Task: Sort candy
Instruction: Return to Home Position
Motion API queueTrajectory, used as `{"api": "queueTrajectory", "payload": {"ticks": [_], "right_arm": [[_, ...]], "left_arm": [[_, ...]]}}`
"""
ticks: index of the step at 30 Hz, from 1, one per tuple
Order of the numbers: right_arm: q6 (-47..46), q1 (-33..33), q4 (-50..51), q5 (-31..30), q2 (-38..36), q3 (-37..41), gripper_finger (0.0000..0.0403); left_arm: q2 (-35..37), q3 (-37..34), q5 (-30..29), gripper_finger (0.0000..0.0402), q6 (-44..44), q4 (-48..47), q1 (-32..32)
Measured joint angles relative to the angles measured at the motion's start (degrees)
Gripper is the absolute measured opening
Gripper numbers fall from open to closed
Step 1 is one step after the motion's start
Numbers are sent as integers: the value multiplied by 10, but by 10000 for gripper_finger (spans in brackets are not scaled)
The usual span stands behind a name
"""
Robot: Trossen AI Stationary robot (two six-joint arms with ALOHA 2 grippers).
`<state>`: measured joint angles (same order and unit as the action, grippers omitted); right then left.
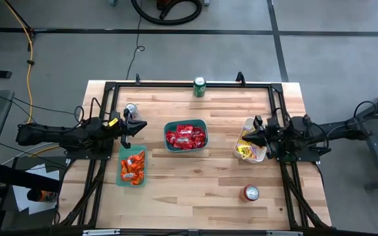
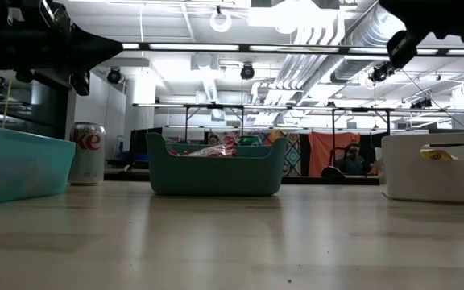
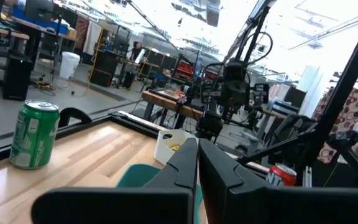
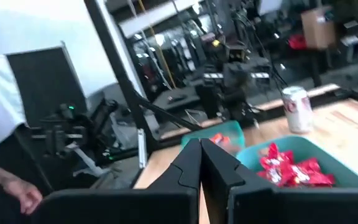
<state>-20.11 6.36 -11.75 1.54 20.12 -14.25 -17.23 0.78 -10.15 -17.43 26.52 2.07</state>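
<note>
The candy lies sorted in three bins on the wooden table. Red packets (image 1: 186,136) fill the middle teal bin (image 1: 168,126), orange packets (image 1: 132,166) the left teal bin (image 1: 121,172), and yellow packets (image 1: 245,151) the white bin (image 1: 249,122). My left gripper (image 1: 143,124) is shut and holds nothing, pointing level above the far end of the left bin. My right gripper (image 1: 242,137) is also shut and holds nothing, pointing level above the white bin. Both wrist views show the fingertips pressed together, left (image 3: 197,146) and right (image 4: 199,146).
A green can (image 1: 199,86) stands at the far edge, and a silver can (image 1: 130,109) just beyond my left gripper. A red-topped can (image 1: 251,192) stands near the front right. A person's hand (image 4: 14,190) shows beyond the table in the right wrist view.
</note>
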Motion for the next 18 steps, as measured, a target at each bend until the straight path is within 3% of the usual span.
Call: {"api": "queueTrajectory", "payload": {"ticks": [18], "right_arm": [[61, 0, -23, 32, -182, 136, 0]], "left_arm": [[0, 0, 0, 1, 0, 0, 0]]}}
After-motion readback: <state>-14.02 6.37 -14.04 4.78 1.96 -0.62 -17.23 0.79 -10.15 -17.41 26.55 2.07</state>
